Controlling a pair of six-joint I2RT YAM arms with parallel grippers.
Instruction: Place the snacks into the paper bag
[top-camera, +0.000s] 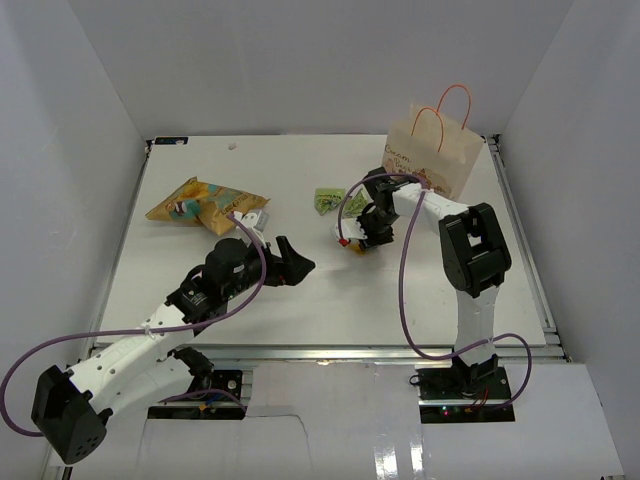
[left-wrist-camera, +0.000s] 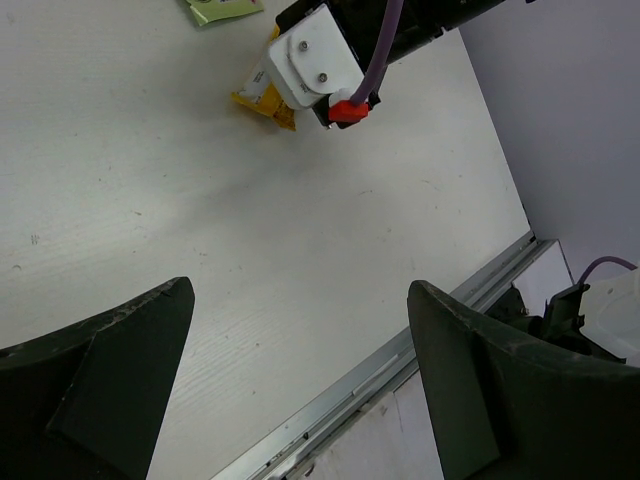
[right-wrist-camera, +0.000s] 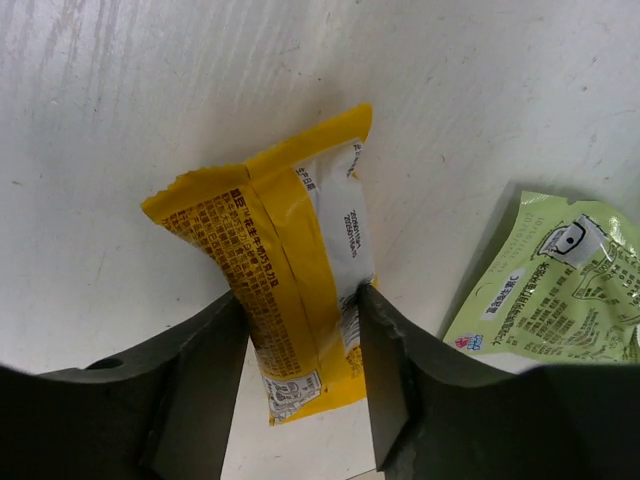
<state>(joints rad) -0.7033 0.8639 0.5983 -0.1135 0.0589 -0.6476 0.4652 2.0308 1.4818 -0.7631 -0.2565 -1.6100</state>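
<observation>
My right gripper (top-camera: 360, 240) is closing on the yellow bar (right-wrist-camera: 290, 270), its jaws at both long sides, low over the table. The bar also shows in the left wrist view (left-wrist-camera: 262, 100), under the right gripper (left-wrist-camera: 315, 65). A green packet (top-camera: 328, 199) lies just beyond it and appears in the right wrist view (right-wrist-camera: 560, 290). The cream paper bag (top-camera: 435, 150) with orange handles stands at the back right. The large yellow-orange chip bag (top-camera: 205, 203) lies at the left. My left gripper (top-camera: 290, 262) is open and empty over the table's middle (left-wrist-camera: 300, 290). The other snacks are in view.
White walls enclose the table (top-camera: 241, 299) on the left, back and right. A metal rail (left-wrist-camera: 400, 360) runs along the near edge. The right arm's purple cable (top-camera: 405, 290) loops down over the table toward its base.
</observation>
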